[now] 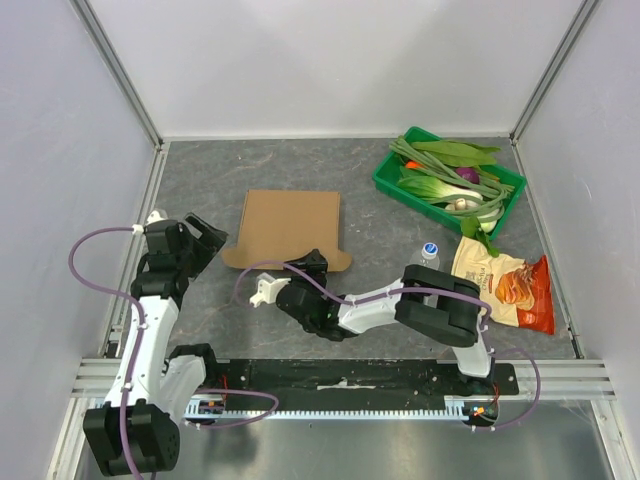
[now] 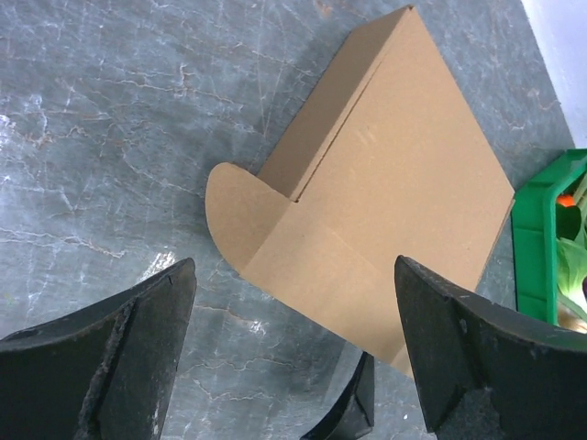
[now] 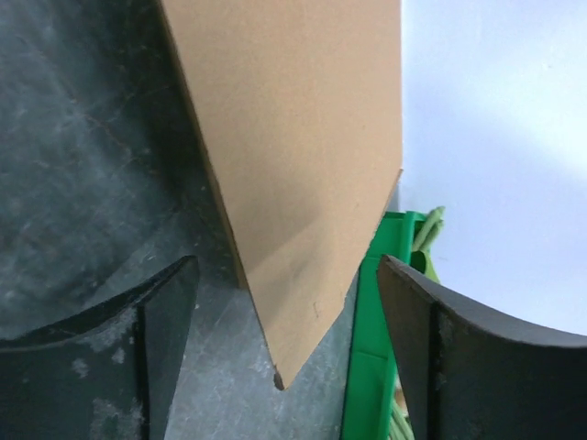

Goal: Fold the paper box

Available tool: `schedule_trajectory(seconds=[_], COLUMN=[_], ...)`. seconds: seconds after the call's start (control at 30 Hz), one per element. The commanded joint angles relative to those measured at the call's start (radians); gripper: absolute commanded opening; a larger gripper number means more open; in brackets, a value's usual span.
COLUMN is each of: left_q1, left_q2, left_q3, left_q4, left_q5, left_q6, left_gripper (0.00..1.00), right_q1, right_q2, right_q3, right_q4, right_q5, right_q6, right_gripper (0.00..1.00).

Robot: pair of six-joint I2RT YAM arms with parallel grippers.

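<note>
Back right, green tray (image 1: 415, 205) holds leafy vegetables (image 1: 450, 175); paper box (image 1: 290, 225) central; left fingers (image 2: 110, 357), right fingers (image 3: 486, 357) apart.

The right claw (image 1: 315, 260) hides the middle of the near edge of the paper box (image 1: 290, 222).

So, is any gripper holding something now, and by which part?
Nothing is held. The left gripper and right gripper are both open, close to the paper box.

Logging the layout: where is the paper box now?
In the top view the paper box lies mid-table, left of the green tray, its near edge by the right gripper.
</note>
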Motion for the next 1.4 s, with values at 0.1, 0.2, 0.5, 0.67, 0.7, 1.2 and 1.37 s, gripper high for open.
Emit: schedule_trajectory(seconds=[0.1, 0.2, 0.5, 0.67, 0.7, 1.2, 1.37], left_q1=[0.04, 0.046, 0.059, 0.066, 0.071, 0.08, 0.074], left_q2=[0.018, 0.025, 0.051, 0.078, 0.08, 0.381, 0.596], left_q3=[0.031, 0.023, 0.027, 0.038, 0.041, 0.178, 0.297], left_q4=[-0.004, 0.01, 0.023, 0.04, 0.045, 0.215, 0.223], left_q5=[0.037, 0.052, 0.077, 0.11, 0.123, 0.359, 0.504], left_q6=[-0.012, -0.013, -0.018, -0.018, -0.014, 0.14, 0.171], left_gripper=[0.95, 0.95, 0.95, 0.95, 0.95, 0.74, 0.59], right_q1=[-0.002, -0.008, -0.02, -0.023, -0.026, -0.118, -0.313], right_q2=[0.042, 0.038, 0.015, -0.011, -0.008, -0.171, -0.313], right_q3=[0.02, 0.012, 0.006, -0.023, -0.023, 0.061, 0.213], right_q4=[0.356, 0.392, 0.415, 0.349, 0.329, -0.228, -0.497], right_q5=[0.148, 0.134, 0.082, 0.028, 0.018, -0.375, -0.751], right_q6=[-0.195, -0.218, -0.273, -0.235, -0.208, 0.256, 0.628], right_gripper=[0.7, 0.56, 0.25, 0.29, 0.31, 0.76, 0.89])
